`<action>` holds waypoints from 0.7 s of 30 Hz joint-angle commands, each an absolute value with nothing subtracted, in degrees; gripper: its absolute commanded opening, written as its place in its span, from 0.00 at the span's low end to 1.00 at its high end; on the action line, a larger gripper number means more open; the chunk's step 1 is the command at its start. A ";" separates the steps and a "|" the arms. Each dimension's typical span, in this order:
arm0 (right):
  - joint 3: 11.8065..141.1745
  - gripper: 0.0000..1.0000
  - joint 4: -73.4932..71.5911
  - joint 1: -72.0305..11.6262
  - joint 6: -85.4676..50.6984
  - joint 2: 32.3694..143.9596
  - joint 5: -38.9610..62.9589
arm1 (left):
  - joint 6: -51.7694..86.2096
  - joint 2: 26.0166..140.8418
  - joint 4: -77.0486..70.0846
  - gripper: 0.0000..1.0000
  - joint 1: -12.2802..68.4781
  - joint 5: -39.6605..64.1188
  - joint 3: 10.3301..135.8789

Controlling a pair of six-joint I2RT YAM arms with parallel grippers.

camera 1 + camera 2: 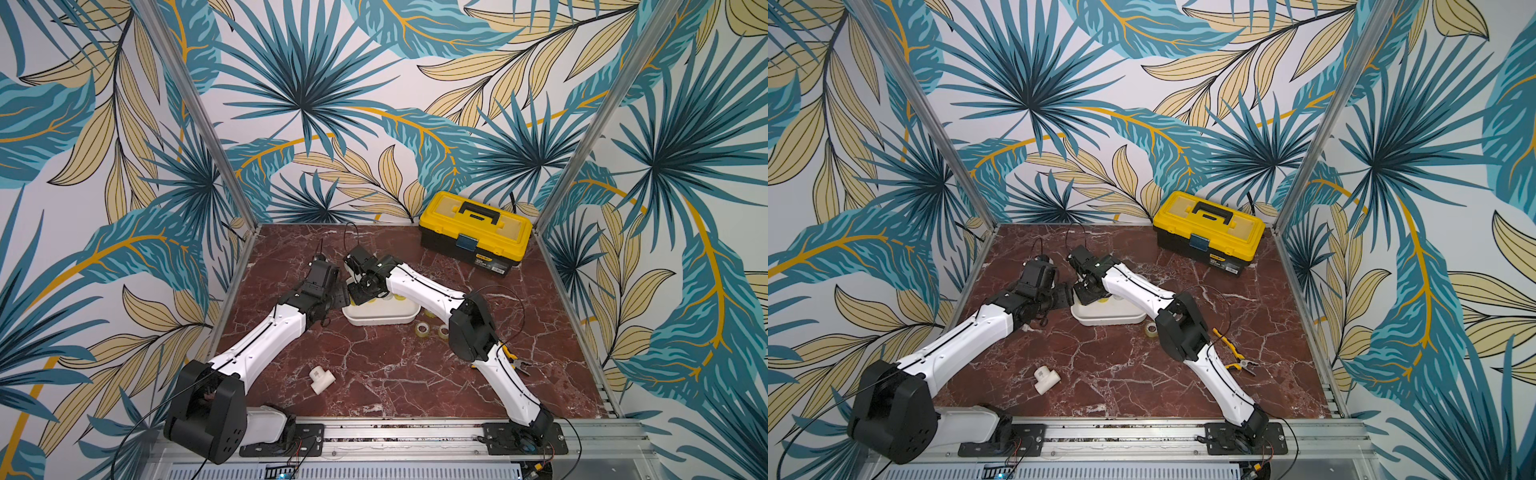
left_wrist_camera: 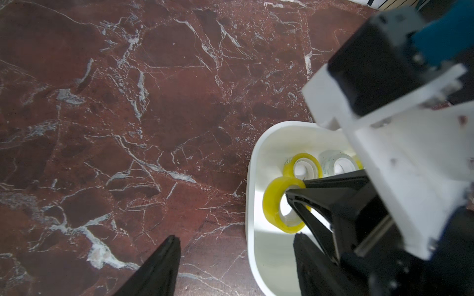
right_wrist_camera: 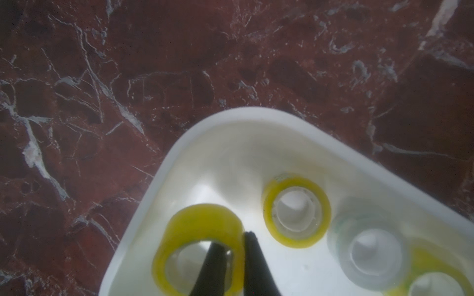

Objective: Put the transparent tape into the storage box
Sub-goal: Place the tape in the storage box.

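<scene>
Right pincer clamped on the wall of one transparent tape roll, one finger through the core and one outside, hole facing the wrist. I see it inside the rim of the storage box, at the corner by the left pincer, whose fingers stand apart and empty astride that end. The floor lies straight below, so I judge that letting go suffices. Flat inside lie a yellow roll, a greyer roll and a second yellow roll. Three loose rolls lie on the desk by the other end, nearer my right arm.
</scene>
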State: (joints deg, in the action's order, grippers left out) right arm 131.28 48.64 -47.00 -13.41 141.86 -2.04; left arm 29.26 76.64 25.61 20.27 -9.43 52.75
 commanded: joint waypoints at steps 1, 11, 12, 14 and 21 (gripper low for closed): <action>132.48 0.00 47.82 -47.33 -13.03 144.46 -1.43 | 29.67 76.37 26.28 0.75 20.56 -9.50 51.93; 132.59 0.00 47.90 -47.32 -12.84 145.17 -7.64 | 29.77 76.89 26.10 0.75 20.56 -9.10 52.12; 132.54 0.00 48.01 -47.30 -12.77 145.27 -8.28 | 29.79 76.90 25.97 0.75 20.56 -9.05 52.12; 132.54 0.00 48.21 -47.37 -12.75 145.50 -9.60 | 29.88 77.06 25.92 0.75 20.60 -8.97 52.12; 132.58 0.00 48.43 -47.31 -12.57 146.12 -12.27 | 29.97 77.68 25.75 0.75 20.64 -8.84 52.39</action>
State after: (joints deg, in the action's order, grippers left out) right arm 131.90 48.10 -47.13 -13.17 144.68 -9.63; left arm 29.65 76.93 25.98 20.43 -9.10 52.75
